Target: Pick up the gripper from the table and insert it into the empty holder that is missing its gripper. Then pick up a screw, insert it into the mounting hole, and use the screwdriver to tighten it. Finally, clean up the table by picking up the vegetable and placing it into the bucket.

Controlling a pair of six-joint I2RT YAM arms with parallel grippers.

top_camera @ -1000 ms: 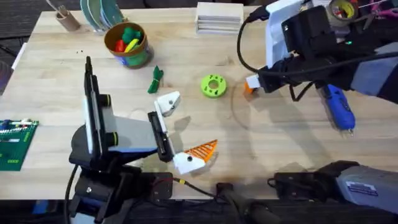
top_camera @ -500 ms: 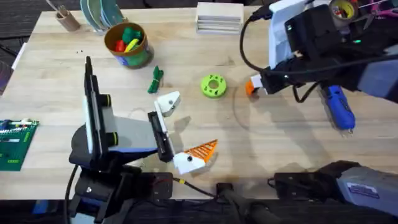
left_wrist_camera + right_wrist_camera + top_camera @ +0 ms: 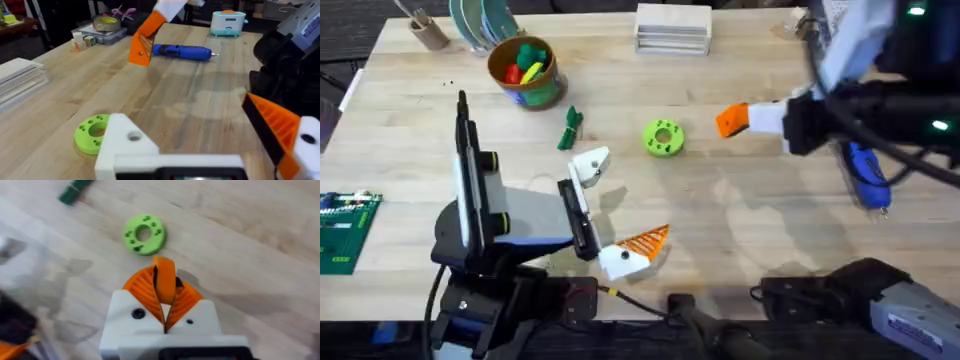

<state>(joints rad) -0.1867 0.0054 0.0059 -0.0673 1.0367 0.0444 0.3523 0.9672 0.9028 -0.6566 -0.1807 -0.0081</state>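
Above the bench [image 3: 740, 220], right of centre: right claw [image 3: 164, 291] lifted off the wood, orange pads pressed together on the gripper [image 3: 164, 279], the loose ribbed wedge standing upright between them with its tip poking past the pads. Seen from overhead as an orange tip at [image 3: 732, 120] on a white mount, just right of the lime-green disc [image 3: 663, 138]; from the left wrist, hanging tilted in the air at [image 3: 145, 39], in front of the screwdriver [image 3: 181, 51].

Near the front edge, low over the bench: left claw [image 3: 610, 215], spread wide apart and clamped on nothing. One finger carrying an orange ribbed tip [image 3: 645, 241]; the other a bare white holder [image 3: 588, 165] with a mounting hole visible at [image 3: 133, 136] in the wrist view.

Behind the holder, flat on the wood: the vegetable [image 3: 570, 128], dark green, also visible as a green sliver at [image 3: 75, 191]. Farther back, near the rear left: the bucket [image 3: 523, 70], with toy vegetables inside. Beside the right arm, well apart from the disc: the blue screwdriver [image 3: 866, 175], lying flat, silver tip toward the front edge.
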